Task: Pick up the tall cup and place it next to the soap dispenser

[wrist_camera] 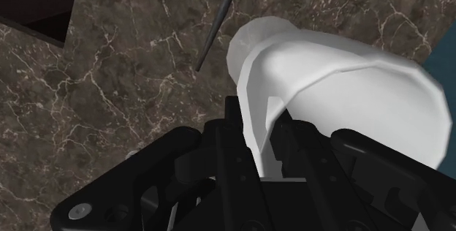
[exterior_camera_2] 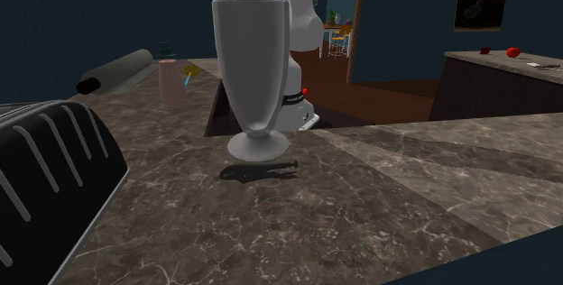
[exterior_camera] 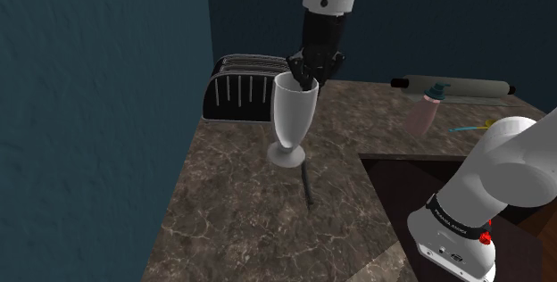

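Hand (exterior_camera: 303, 77) pinches tall cup (exterior_camera: 291, 120) at rim, one finger inside, one outside; cup hangs below hand, apparently just off bench (exterior_camera: 232, 222). Risk: rim-only grip, so cup may pivot or slip travelling to soap dispenser (exterior_camera: 423, 112).

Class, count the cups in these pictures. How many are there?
1. The white cup is near the toaster, its rim clasped between the fingers. Others could be hidden behind things.
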`<move>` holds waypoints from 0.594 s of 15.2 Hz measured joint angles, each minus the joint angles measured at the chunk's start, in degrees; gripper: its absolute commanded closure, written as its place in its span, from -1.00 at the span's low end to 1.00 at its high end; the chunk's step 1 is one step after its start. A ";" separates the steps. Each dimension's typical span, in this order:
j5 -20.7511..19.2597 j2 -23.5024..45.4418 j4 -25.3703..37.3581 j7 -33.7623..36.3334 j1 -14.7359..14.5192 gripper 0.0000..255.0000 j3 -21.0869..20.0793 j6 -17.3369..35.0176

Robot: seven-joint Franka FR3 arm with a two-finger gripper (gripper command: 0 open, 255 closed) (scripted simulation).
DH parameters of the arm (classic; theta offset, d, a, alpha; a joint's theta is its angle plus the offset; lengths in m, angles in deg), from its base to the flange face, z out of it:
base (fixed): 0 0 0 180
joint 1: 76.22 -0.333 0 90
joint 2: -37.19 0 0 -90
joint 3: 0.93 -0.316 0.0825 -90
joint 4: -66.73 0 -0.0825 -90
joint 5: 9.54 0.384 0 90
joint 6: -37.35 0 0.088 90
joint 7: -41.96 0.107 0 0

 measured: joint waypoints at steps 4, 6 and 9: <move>-0.18 0.08 3.19 0.32 0.08 1.00 0.17 -3.09; -0.28 0.09 4.65 0.31 0.17 1.00 0.37 -4.56; -0.47 0.38 7.16 0.54 0.26 1.00 0.48 -6.79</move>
